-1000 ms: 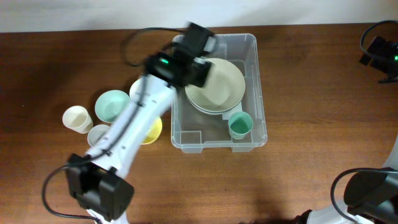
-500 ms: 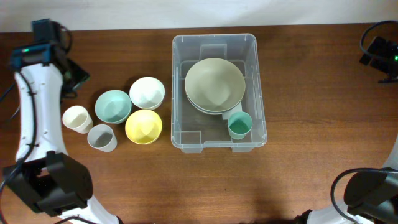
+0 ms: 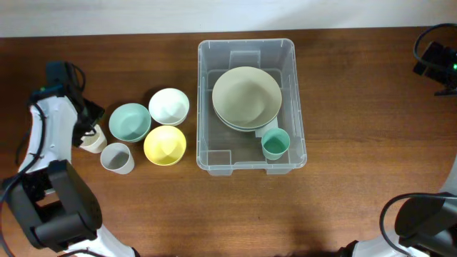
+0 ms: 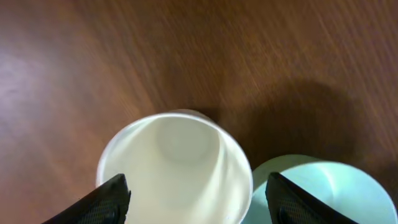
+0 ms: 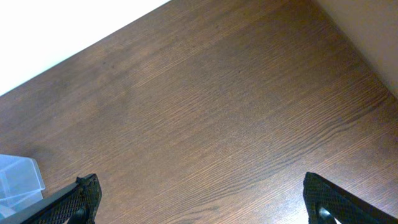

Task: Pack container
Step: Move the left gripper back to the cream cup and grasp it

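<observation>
The clear plastic container point(image 3: 299, 100) stands mid-table and holds stacked sage-green bowls point(image 3: 246, 96) and a teal cup point(image 3: 275, 143). To its left stand a cream cup point(image 3: 93, 143), a grey cup point(image 3: 116, 158), a teal bowl point(image 3: 129, 121), a white bowl point(image 3: 169, 106) and a yellow bowl point(image 3: 165, 145). My left gripper point(image 3: 84, 127) hangs open right over the cream cup point(image 4: 174, 168). Its fingers point(image 4: 111, 200) straddle the rim without gripping it, and the teal bowl point(image 4: 323, 193) lies just beside. My right gripper point(image 5: 202, 202) is wide open over bare wood at the far right.
The right arm point(image 3: 434, 61) sits at the table's far right edge. One corner of the container point(image 5: 18, 177) shows at the left of the right wrist view. The bowls and cups outside the bin stand close together.
My left arm swung from above the container to the table's left side, then came down over the cream cup. The right arm has not moved.
</observation>
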`<action>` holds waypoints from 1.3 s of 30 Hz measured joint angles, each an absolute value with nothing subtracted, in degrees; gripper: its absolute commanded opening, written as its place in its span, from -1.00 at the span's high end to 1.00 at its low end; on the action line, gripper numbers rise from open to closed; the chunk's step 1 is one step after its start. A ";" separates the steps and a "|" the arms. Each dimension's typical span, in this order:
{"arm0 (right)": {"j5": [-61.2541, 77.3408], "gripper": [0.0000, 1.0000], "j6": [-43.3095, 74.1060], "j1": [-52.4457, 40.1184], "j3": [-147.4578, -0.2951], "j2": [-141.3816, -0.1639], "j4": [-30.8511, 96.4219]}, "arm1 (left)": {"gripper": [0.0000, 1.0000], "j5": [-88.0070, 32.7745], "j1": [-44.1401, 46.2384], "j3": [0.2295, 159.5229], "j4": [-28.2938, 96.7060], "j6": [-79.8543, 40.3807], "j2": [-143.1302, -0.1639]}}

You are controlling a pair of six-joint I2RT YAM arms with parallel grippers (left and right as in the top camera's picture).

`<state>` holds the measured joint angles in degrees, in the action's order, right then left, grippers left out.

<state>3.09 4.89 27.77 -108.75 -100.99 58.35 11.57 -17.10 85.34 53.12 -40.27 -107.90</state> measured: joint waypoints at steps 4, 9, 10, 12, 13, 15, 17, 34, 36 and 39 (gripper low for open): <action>3.11 -0.98 4.89 27.77 -108.75 -101.01 58.37 | -0.14 10.68 -17.10 81.54 47.44 -40.42 -107.90; 3.09 -0.98 4.89 27.77 -108.75 -101.01 58.37 | 0.24 10.26 -17.10 81.19 46.83 -41.06 -107.90; 3.09 -0.98 4.89 27.77 -108.75 -101.01 58.37 | 0.24 10.20 -17.10 81.17 46.83 -41.21 -107.90; 3.09 -0.98 4.91 27.77 -108.75 -101.01 58.37 | 0.24 10.07 -17.10 81.17 46.83 -41.21 -107.90; 3.11 -0.98 4.91 27.77 -108.75 -101.01 58.37 | 0.24 10.07 -17.10 81.17 46.81 -41.21 -107.90; 3.11 -0.98 4.91 27.77 -108.75 -100.99 58.37 | 0.25 10.07 -17.10 81.17 46.63 -41.21 -107.90; 3.09 -0.98 4.89 27.77 -108.75 -101.01 58.37 | 0.26 10.07 -17.10 81.17 46.04 -41.21 -108.12; 3.11 -0.99 4.89 27.77 -108.75 -101.01 58.37 | 0.63 10.02 -17.10 81.14 45.56 -41.32 -108.66; 3.09 -0.98 4.91 27.77 -108.75 -101.01 58.37 | 0.71 10.02 -17.10 81.17 45.56 -41.41 -108.66; 3.09 -0.97 4.84 27.77 -108.75 -101.01 58.37 | 0.70 10.02 -17.10 81.14 45.56 -41.43 -108.66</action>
